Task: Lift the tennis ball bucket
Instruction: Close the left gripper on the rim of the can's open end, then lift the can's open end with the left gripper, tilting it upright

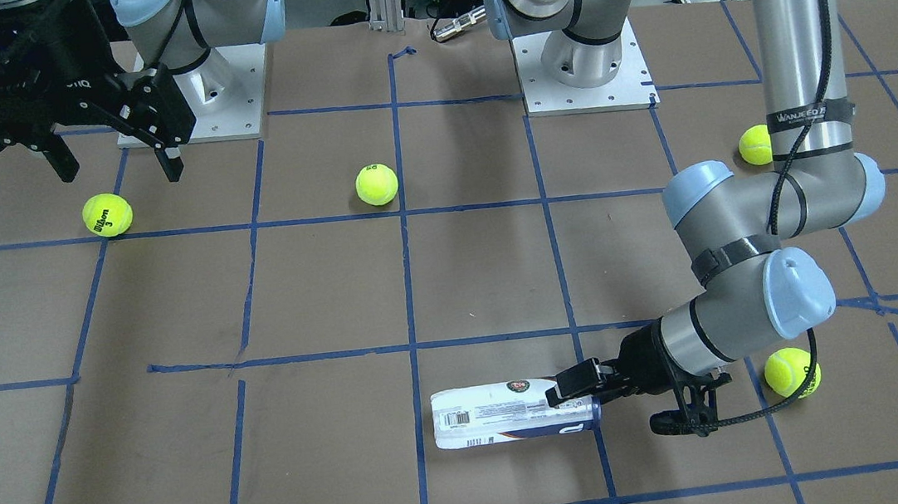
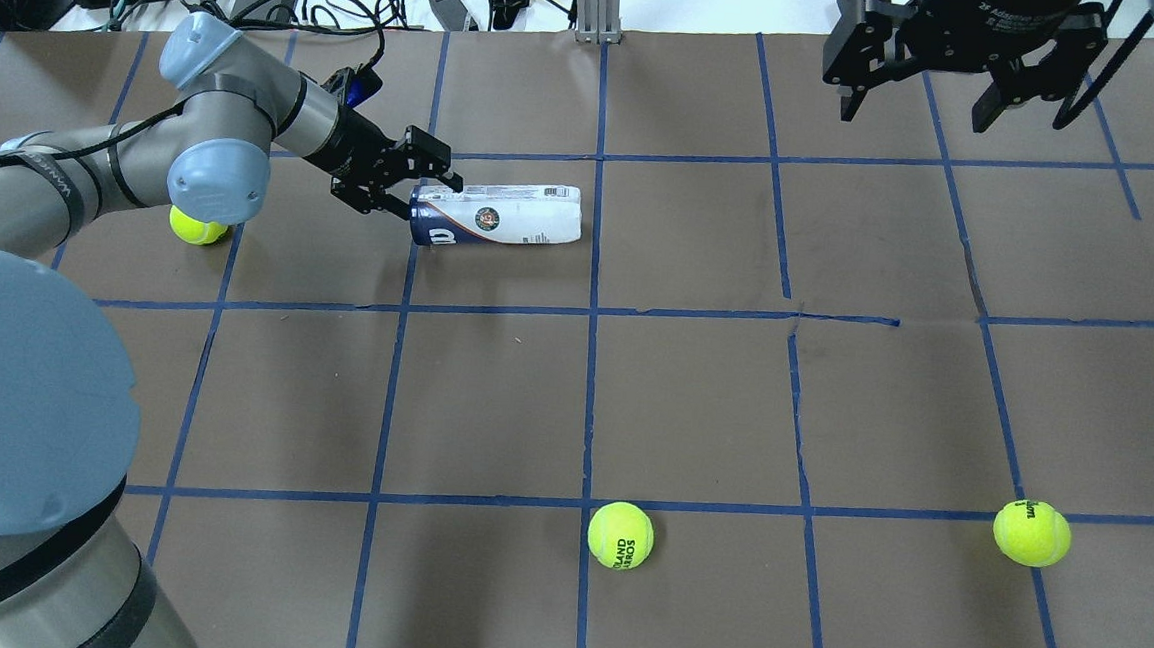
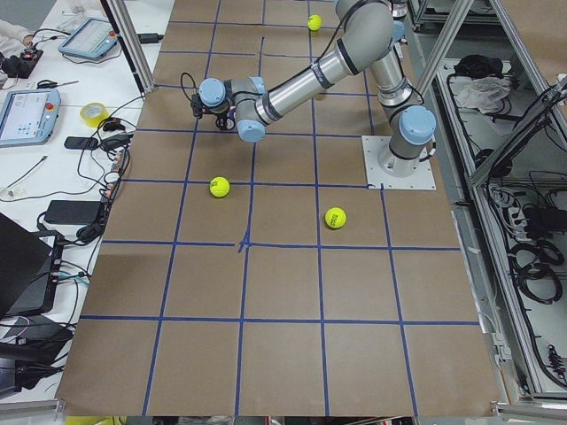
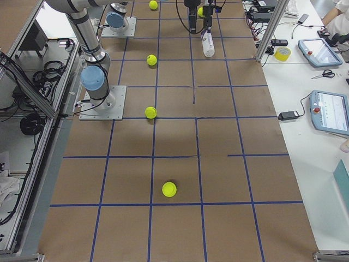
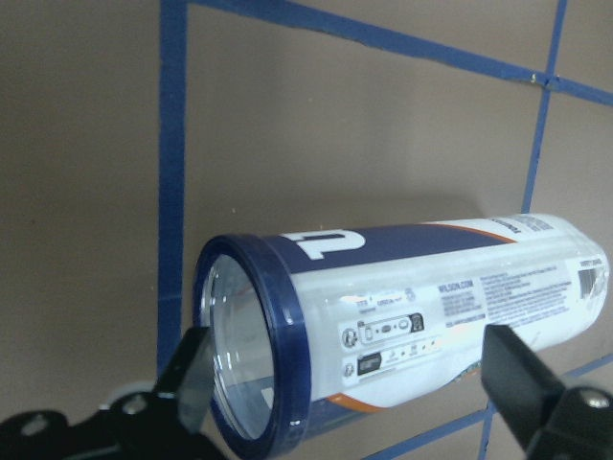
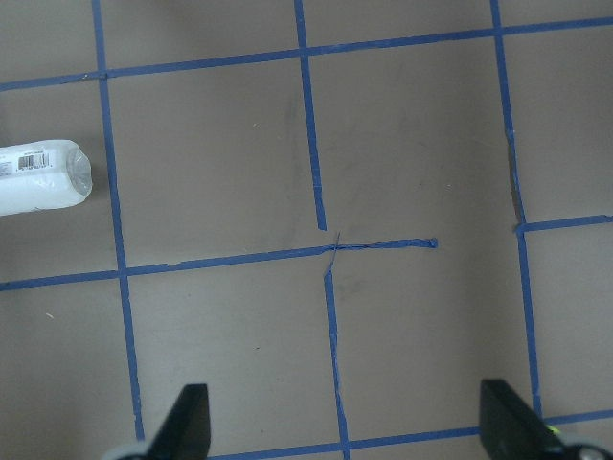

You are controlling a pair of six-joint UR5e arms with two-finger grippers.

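Note:
The tennis ball bucket [image 2: 503, 216] lies on its side on the brown table, a clear can with a white and dark-blue label. Its dark-blue rim end faces my left gripper [image 2: 423, 192]. In the left wrist view the bucket [image 5: 412, 316] lies between the spread fingers, and my left gripper [image 5: 350, 369] is open around the rim end. It also shows in the front view [image 1: 577, 395] against the bucket [image 1: 499, 414]. My right gripper [image 2: 916, 104] is open and empty, held high above the far right of the table, and shows in its own view [image 6: 350, 426].
Loose yellow-green tennis balls lie about: one under my left arm's elbow [image 2: 197, 228], one at near centre [image 2: 620, 535], one at near right [image 2: 1031, 532], one by the left arm's base [image 1: 755, 145]. Blue tape lines grid the table. Cables and devices lie beyond the far edge.

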